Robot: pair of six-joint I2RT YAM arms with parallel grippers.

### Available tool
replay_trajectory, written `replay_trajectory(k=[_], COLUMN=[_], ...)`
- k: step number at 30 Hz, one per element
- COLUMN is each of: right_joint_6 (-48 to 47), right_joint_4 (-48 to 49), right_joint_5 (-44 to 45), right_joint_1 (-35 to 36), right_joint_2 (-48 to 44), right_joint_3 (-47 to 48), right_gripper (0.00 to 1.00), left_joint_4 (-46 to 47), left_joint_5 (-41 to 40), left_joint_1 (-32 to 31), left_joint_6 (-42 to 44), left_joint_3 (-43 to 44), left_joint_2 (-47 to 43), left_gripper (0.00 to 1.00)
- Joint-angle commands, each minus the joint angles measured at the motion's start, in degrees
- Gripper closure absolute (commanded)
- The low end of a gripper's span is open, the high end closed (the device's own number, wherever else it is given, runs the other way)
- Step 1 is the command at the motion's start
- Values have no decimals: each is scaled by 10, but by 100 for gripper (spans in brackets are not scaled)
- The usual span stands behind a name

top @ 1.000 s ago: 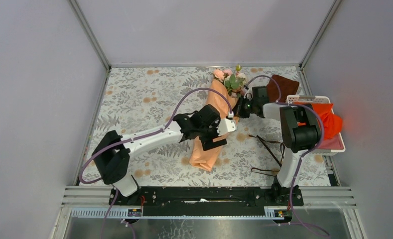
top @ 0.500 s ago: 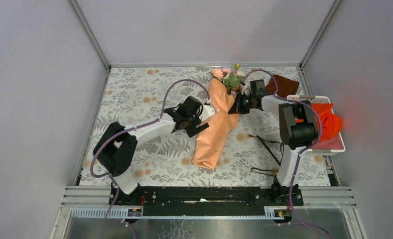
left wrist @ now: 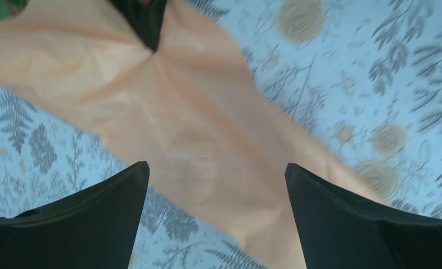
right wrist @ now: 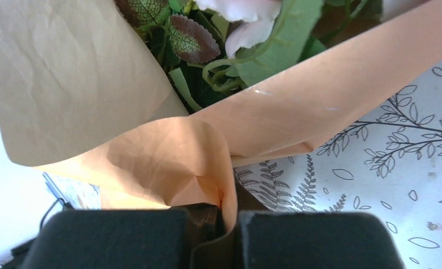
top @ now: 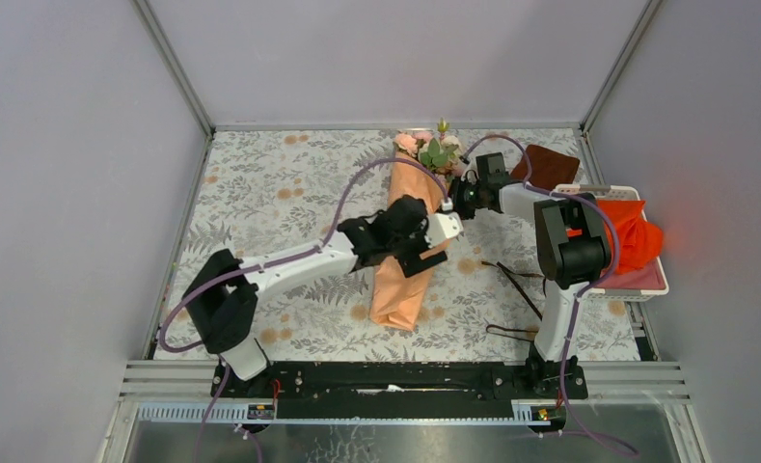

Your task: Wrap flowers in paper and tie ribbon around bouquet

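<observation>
Peach-orange paper (top: 410,253) lies rolled into a long cone on a table (top: 280,183) covered in a leaf print. The cone runs from near the front edge of the table towards the far edge. Pink and cream flowers (top: 432,151) with green leaves poke out of its wide far end, so the bouquet (left wrist: 207,129) is wrapped but not yet tied.

The left gripper (left wrist: 215,174) hangs over the middle of the cone with its jaws spread wide, one on each side of the paper. It holds nothing.

The right gripper (right wrist: 225,221) has its jaws closed on a fold of the paper's edge, just beside the leaves.

The thin dark ribbon (top: 521,285) lies loose on the table to the right, well apart from the bouquet. Further right sit a brown cloth (top: 548,166) and a white basket (top: 637,286) holding an orange cloth (top: 637,236).

That single pinch looks like the only thing keeping the wrap closed. If it lets go before the left jaws clamp the cone, the stiff paper will likely spring open. A hard squeeze from the left jaws could flatten the cone or crush the stems. The ribbon is thin and flat on the table, so a grab for it may slip, and the arm nearest to it is busy.
</observation>
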Motion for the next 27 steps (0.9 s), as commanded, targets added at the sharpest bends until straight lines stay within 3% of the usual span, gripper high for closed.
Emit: replay_trajectory(k=[1, 10, 21, 23, 27], right_joint_6=[94, 152, 166, 162, 151], right_joint_4=[61, 89, 87, 83, 71], right_joint_5=[-1, 31, 39, 42, 47], right_joint_1=[6, 16, 18, 19, 18], right_joint_2=[-34, -82, -89, -89, -89], right_joint_3=[-15, -45, -44, -43, -40], right_gripper=[100, 100, 100, 100, 100], left_joint_4=[27, 94, 143, 150, 169], left_joint_5=[-55, -153, -193, -194, -192], left_joint_1=[-41, -45, -45, -45, -46], left_joint_6=[-37, -37, -8, -3, 1], left_joint_3=[44, 70, 88, 74, 53], left_joint_2=[53, 142, 200, 194, 174], left_gripper=[1, 2, 2, 11, 44])
